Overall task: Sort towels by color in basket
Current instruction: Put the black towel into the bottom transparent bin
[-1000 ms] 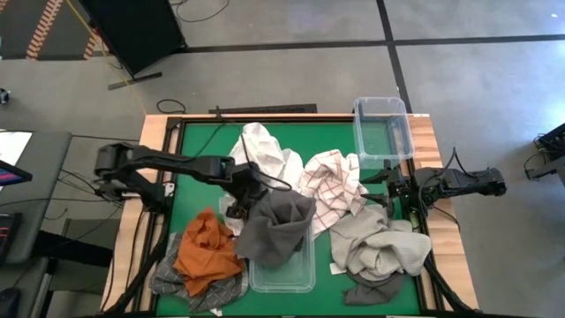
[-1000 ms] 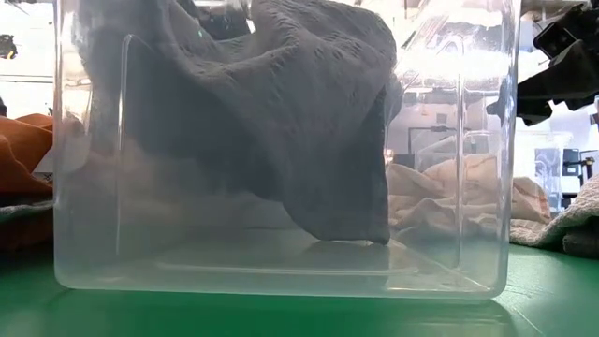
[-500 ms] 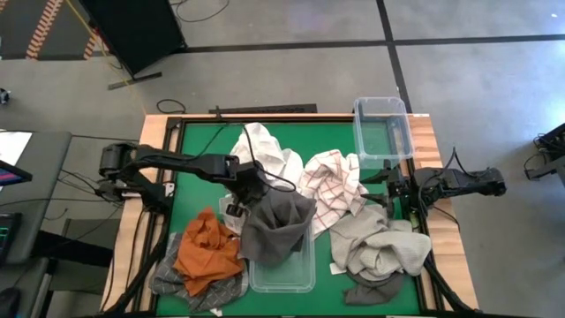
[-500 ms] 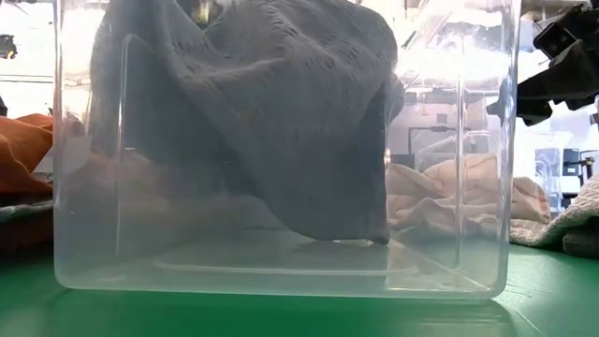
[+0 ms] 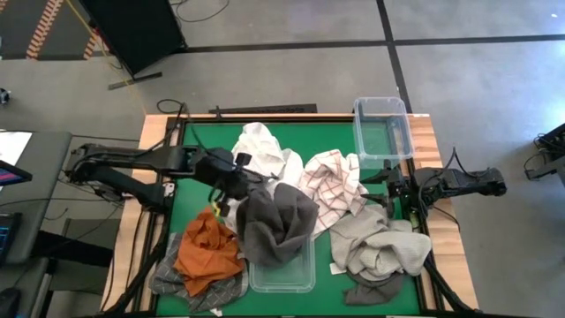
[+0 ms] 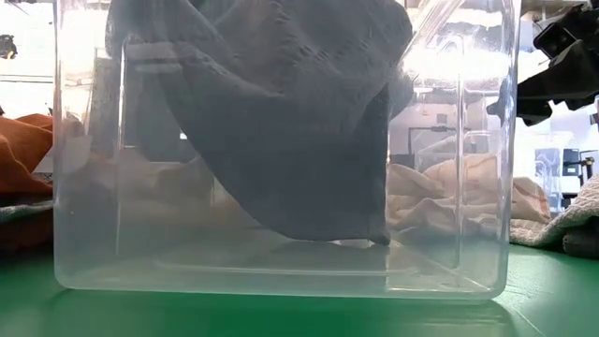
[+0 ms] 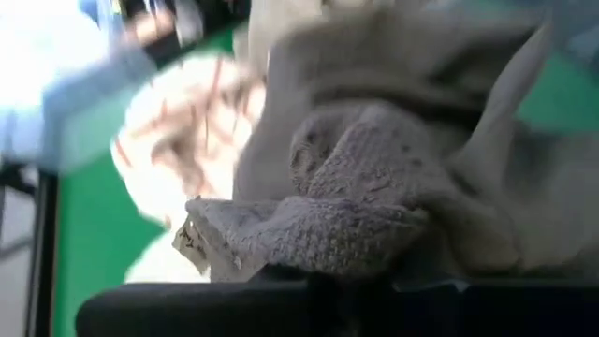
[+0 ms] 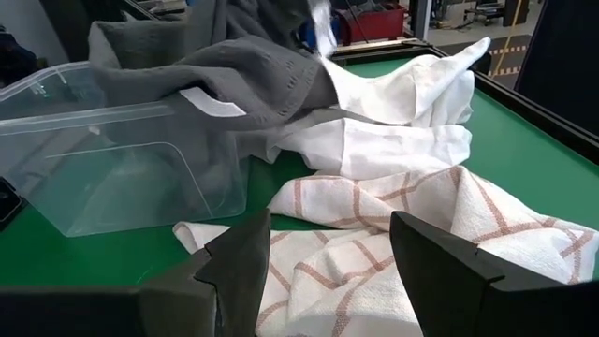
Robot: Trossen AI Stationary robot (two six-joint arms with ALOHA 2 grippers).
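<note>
The green surface (image 5: 190,190) carries a spread of towels and two clear bins. The near clear bin (image 5: 282,265) holds part of the dark grey towel (image 5: 275,225), which drapes over its rim and hangs down inside. A second clear bin (image 5: 381,131) stands at the far right corner. A beige-grey towel (image 5: 380,247) lies heaped at the right, a white towel (image 5: 265,150) sits behind the checked towel (image 5: 334,185), and the rust orange towel (image 5: 207,256) rests on a heathered grey towel (image 5: 172,281) at the left. The left hand (image 5: 231,181) is pinching the dark grey towel's edge. The right hand (image 8: 329,245), fingers spread, hovers over the checked towel.
</note>
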